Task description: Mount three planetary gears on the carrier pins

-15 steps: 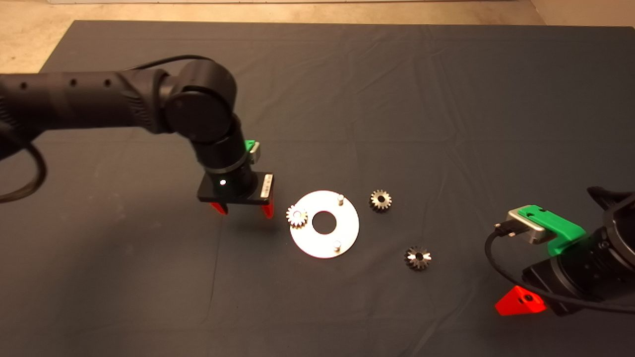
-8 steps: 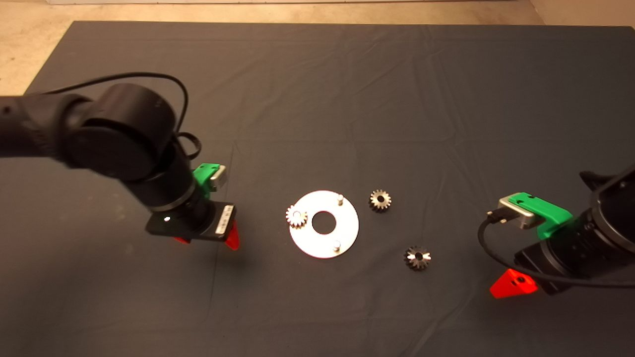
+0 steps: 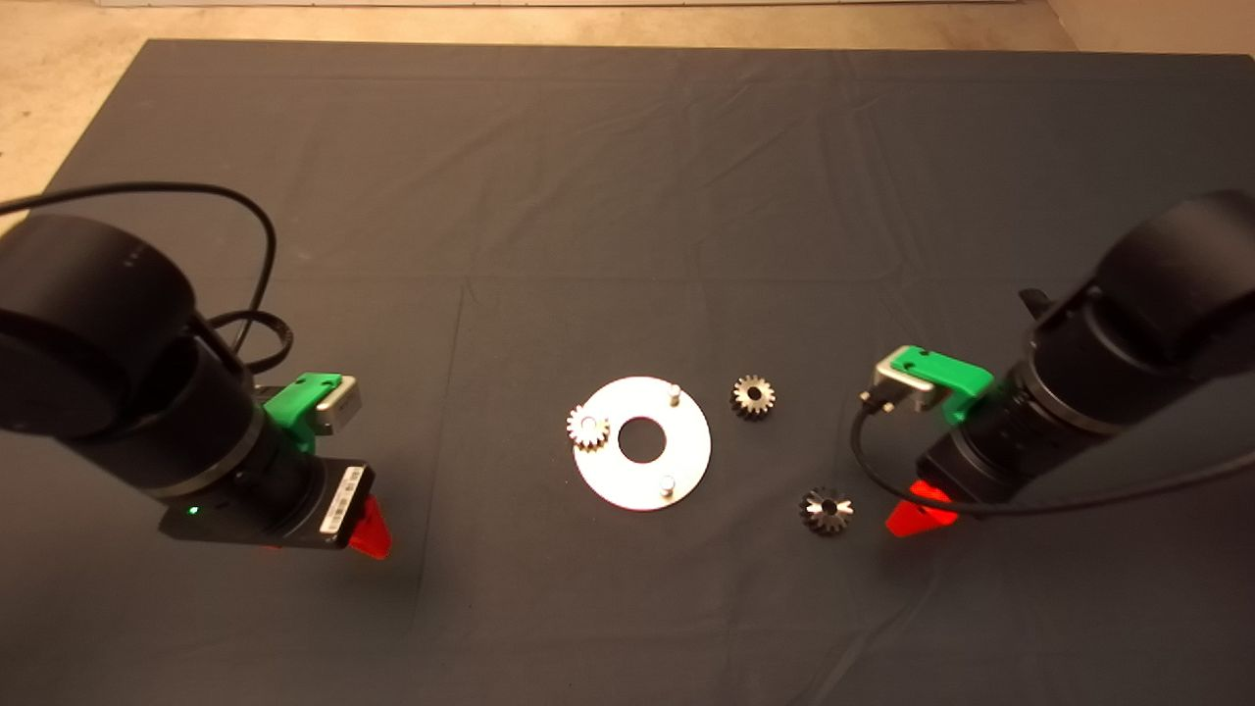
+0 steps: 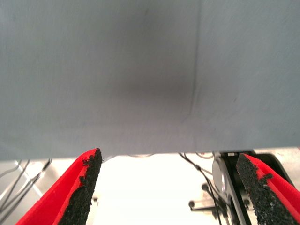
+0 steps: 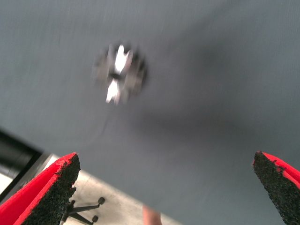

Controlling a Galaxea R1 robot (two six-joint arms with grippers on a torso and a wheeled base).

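Three planetary gears sit on the dark mat (image 3: 627, 196). One gear (image 3: 587, 428) is seated on a pin at the left edge of the round silver plate (image 3: 686, 446), which lies flat at the middle of the mat. The plate carries three carrier pins in all: one under that gear, a bare far pin (image 3: 674, 394) and a bare near pin (image 3: 667, 483). A second gear (image 3: 752, 396) lies just beyond the plate's right rim, and a third gear (image 3: 826, 511) lies farther right and nearer.

The right gripper (image 3: 917, 515) hangs just right of that third gear. Its wrist view shows the same gear (image 5: 119, 73) lying beyond the widely parted fingers (image 5: 51, 190), not between them.

The left gripper (image 3: 368, 534) hovers well left of the plate over bare mat, its fingers (image 4: 79, 187) spread and holding nothing; its wrist view catches cables and a stand beyond the mat's edge.
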